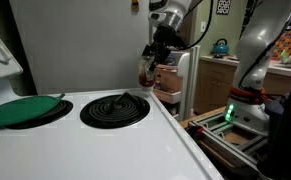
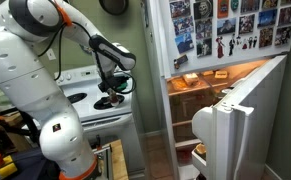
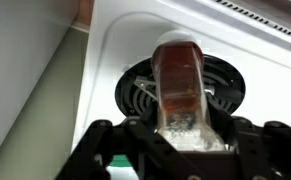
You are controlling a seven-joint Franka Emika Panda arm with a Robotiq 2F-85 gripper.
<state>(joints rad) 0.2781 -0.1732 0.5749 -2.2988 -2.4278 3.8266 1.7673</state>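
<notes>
So the gripper (image 1: pixel 149 62) is clamped on a bottle of red sauce (image 3: pixel 178 80) that hangs long end down from the jaws, right above the far edge of the stove's right coil (image 1: pixel 115 109), apparently not touching it.

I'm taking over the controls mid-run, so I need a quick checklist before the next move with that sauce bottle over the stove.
1. Gripper shut on sauce bottle: ok.
2. Bottle over the coil burner, clear of it: ok.
3. Burner bare of other things: ok.
4. Burner cold: cannot tell.
5. Green lid on the neighbouring burner, apart from bottle: ok.
6. Fridge door shut: not ok, stands open.
</notes>
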